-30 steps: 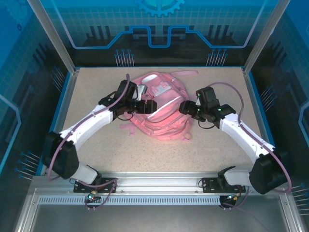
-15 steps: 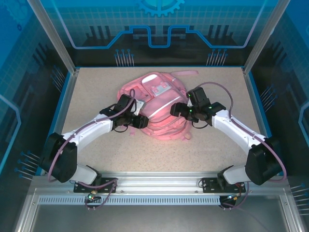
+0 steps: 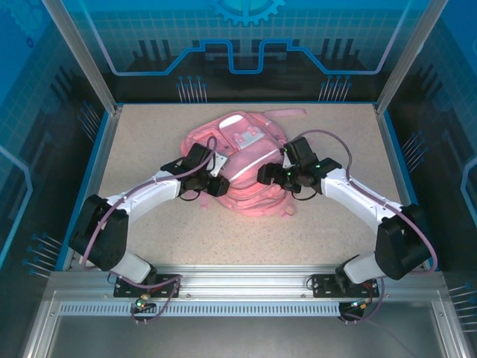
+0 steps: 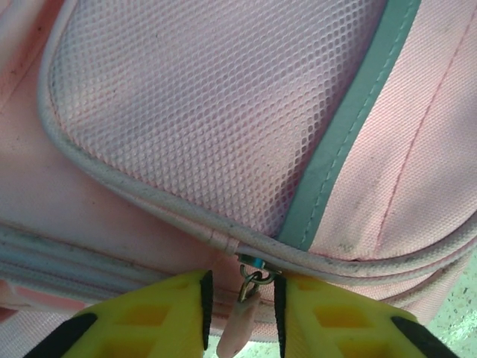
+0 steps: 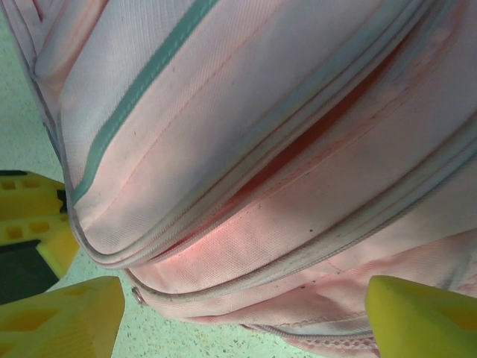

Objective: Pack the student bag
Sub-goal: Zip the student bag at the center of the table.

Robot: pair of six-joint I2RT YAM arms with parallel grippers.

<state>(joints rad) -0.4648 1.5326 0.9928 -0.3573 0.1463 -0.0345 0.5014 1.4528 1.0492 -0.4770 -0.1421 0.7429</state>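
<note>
**Item 1: student bag** (image 3: 242, 153). Pink fabric backpack with pale piping. It lies flat on the far middle of the speckled tabletop (image 3: 141, 224), between the two arms. One pink strap (image 3: 287, 112) trails toward the far edge. The left wrist view shows a mesh pocket (image 4: 216, 112) edged with pale piping and crossed at its right by a teal stripe (image 4: 350, 127). The right wrist view shows a zip opening (image 5: 298, 153) partly parted, with a darker pink-red interior inside it.

**Item 2: zip pull** (image 4: 240, 328). Pale pink tab on a small metal ring, hanging from the slider just under the mesh pocket.

**Item 3: left gripper** (image 3: 216, 184). It sits at the bag's near left side. The jaws are set a narrow gap apart with the zip pull hanging in that gap. The yellow fingers (image 4: 149, 317) flank the tab, and the pads are not seen touching it.

**Item 4: right gripper** (image 3: 265, 174). It sits at the bag's near right side, low over the fabric. The jaws are spread wide, one yellow finger at each lower corner of its wrist view, with the bag's zipped edge spanning the space between them. They hold nothing.
</note>
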